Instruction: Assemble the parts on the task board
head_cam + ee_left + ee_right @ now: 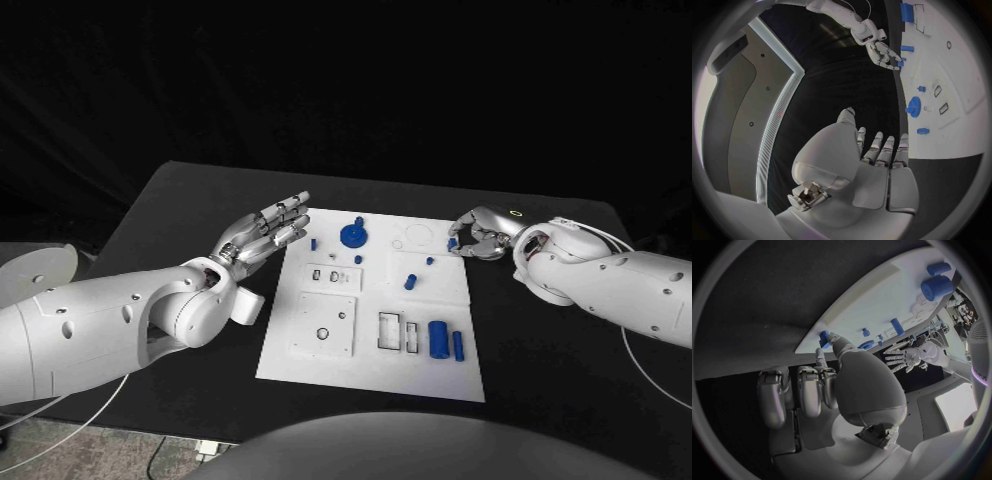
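Black tabletop is carrying the white task board (pixel 325 365); the left hand (pixel 264 236) is hovering open at its far-left corner. The right hand (pixel 483 233) is pinching a small blue part (pixel 451 243) at the board's right edge — likely light, rigid, slick plastic, best taken across its sides.

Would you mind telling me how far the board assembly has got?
Early on. The blue gear already sits on the task board. The right hand pinches a small blue part at the board's edge; the left hand is open. Two blue cylinders lie loose.
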